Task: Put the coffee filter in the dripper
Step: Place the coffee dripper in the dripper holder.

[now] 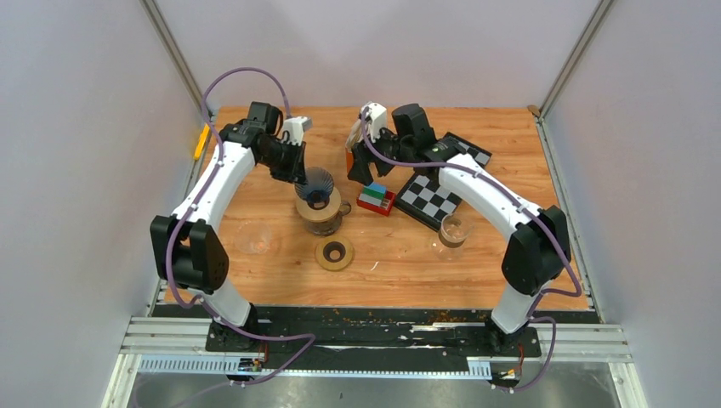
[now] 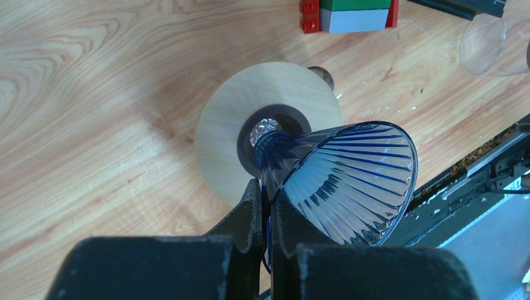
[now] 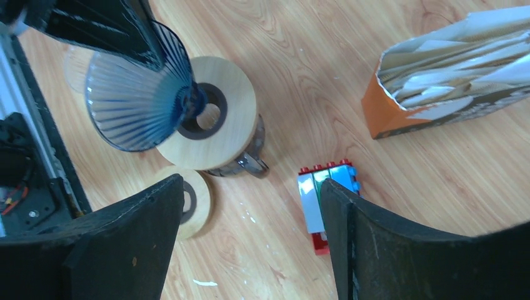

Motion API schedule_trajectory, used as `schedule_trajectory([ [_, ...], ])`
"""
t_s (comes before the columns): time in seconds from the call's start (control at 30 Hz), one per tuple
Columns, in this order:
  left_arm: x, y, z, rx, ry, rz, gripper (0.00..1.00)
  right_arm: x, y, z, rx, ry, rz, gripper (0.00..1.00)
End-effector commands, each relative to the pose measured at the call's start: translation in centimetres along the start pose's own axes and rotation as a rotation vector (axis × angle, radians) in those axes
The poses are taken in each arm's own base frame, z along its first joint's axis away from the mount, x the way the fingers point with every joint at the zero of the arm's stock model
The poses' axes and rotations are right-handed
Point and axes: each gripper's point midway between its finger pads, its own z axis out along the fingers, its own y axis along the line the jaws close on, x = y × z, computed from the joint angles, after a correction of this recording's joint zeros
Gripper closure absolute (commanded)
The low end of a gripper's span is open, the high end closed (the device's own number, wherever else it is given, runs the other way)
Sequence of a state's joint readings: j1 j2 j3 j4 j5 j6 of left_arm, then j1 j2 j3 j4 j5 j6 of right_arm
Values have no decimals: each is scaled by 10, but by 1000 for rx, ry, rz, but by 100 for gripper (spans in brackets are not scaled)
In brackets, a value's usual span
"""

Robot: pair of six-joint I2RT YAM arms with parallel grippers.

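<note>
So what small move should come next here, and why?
Probably the right gripper should move over to the box and pinch one of the filters. Its jaws are open and empty, the box is open, and the left gripper holds the dripper, tilted, with its tip at the hole in the ring.

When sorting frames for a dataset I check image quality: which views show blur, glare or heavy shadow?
Top external: even light, sharp, only soft shadows on the table. Left wrist: the left claw is dark and blurred near the lens; bright sheen on the dripper ribs. Right wrist: the right claw looks dark and soft-edged, the filter box clear.
</note>
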State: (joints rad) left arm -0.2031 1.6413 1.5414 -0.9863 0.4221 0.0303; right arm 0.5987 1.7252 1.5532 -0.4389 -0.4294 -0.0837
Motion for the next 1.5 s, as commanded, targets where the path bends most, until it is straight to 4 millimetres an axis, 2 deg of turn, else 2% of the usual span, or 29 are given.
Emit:
schedule_trajectory([
  [0.0,-13,-5,4,41,-52,-3,100,-28,26,8,-98,-52,37,22],
  [0.2,-7,-5,13,59,-41,-10,100,-23,46,30,-159,-13,51,27],
  [0.53,1,-2,20,53,-41,-34,100,-6,61,58,-196,55,71,40],
  [1.0,16,6,34,49,-17,-71,100,18,48,87,-117,140,81,62],
  [1.37,29,14,43,25,29,-79,100,40,48,106,-120,203,108,97],
  [1.47,36,16,46,20,44,-83,100,50,48,110,-120,220,115,100],
])
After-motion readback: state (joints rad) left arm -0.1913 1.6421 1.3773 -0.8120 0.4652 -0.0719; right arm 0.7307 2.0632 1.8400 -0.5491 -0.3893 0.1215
